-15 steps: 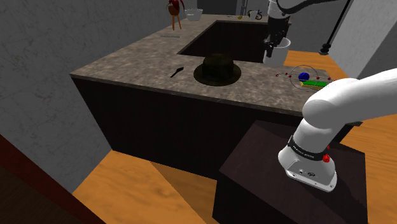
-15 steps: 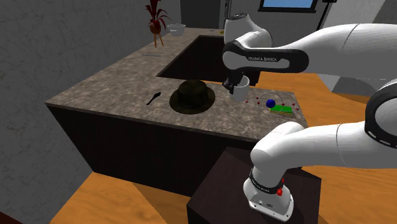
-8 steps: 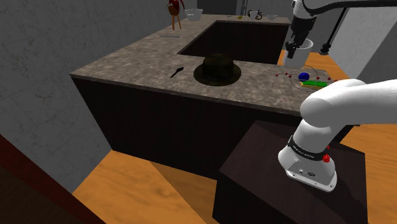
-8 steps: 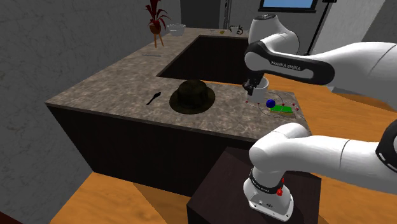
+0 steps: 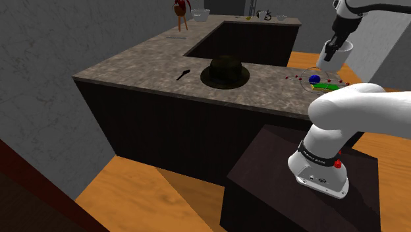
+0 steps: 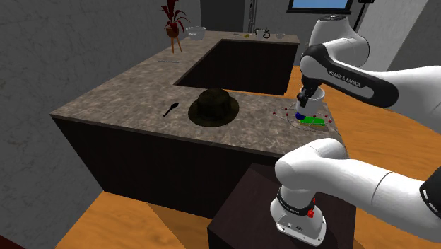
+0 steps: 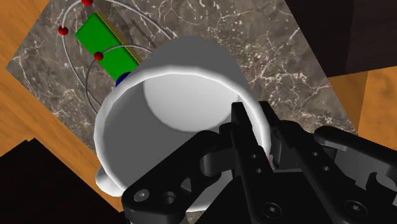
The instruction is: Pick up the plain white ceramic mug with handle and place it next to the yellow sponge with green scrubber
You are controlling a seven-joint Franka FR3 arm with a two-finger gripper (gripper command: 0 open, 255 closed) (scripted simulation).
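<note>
A plain white mug [image 5: 336, 53] hangs in the air over the counter's right end in the shoulder view, with my gripper [image 5: 334, 45] shut on its rim. Just below it lies the sponge [image 5: 324, 86], drawn green with a yellow edge, inside a ring marker with a blue ball [image 5: 315, 79]. From the second exterior view, the mug [image 6: 314, 95] and gripper [image 6: 304, 98] hover right over the sponge [image 6: 314, 121]. In the wrist view, the mug [image 7: 172, 108] is open towards the camera. One finger of the gripper [image 7: 253, 122] is inside its wall and one outside. The sponge [image 7: 105, 44] lies beyond it.
A dark hat [image 5: 224, 71] and a black spoon [image 5: 184, 74] lie mid-counter. The stone counter [image 5: 132, 62] wraps around a dark recess [image 5: 244, 43]. At its far end stand a plant [image 5: 179, 13] and a bowl [image 5: 200, 13]. Wooden floor [image 5: 164, 198] lies below the counter's edge.
The arm has carried the mug steadily to the shoulder view's right, from beside the hat to above the sponge at the counter's end. The fingers stayed shut on it.
</note>
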